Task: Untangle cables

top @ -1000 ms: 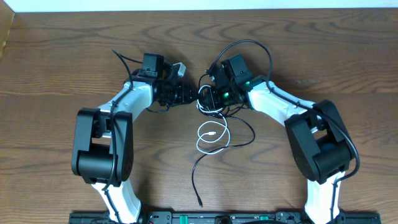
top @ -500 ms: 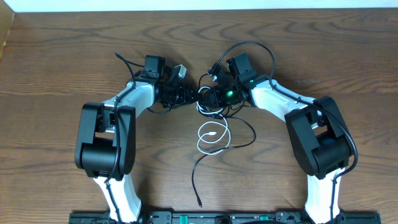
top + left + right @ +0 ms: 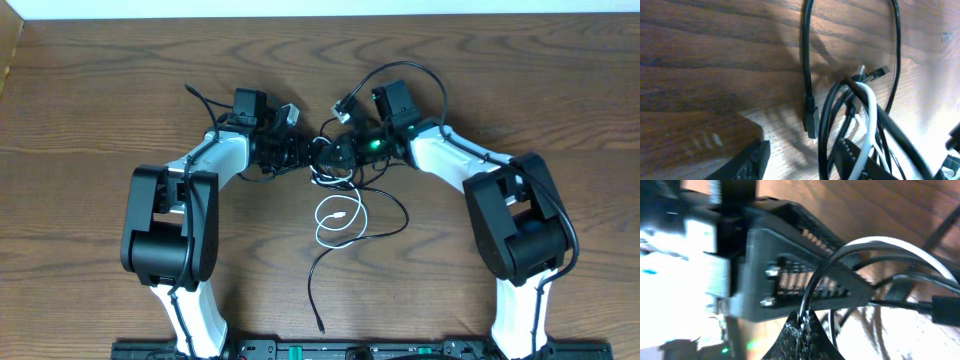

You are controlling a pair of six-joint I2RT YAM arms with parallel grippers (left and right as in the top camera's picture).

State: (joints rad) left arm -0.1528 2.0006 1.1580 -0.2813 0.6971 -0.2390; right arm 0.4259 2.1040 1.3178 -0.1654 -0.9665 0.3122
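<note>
The right end effector (image 3: 340, 152) swung slightly rightward, dragging the black cable (image 3: 311, 285).

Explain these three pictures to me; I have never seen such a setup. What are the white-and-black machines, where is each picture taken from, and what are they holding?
Two white-and-black robot arms stand at a brown wooden table, each ending in a two-finger gripper. The wide picture looks down from above; the other two come from cameras on the wrists. On the table lie a long thin black cable and a shorter thin white cable, tangled together. The right gripper is shut, seemingly pinching the black cable. The left gripper has its jaws apart, with both cables running past one finger.
</note>
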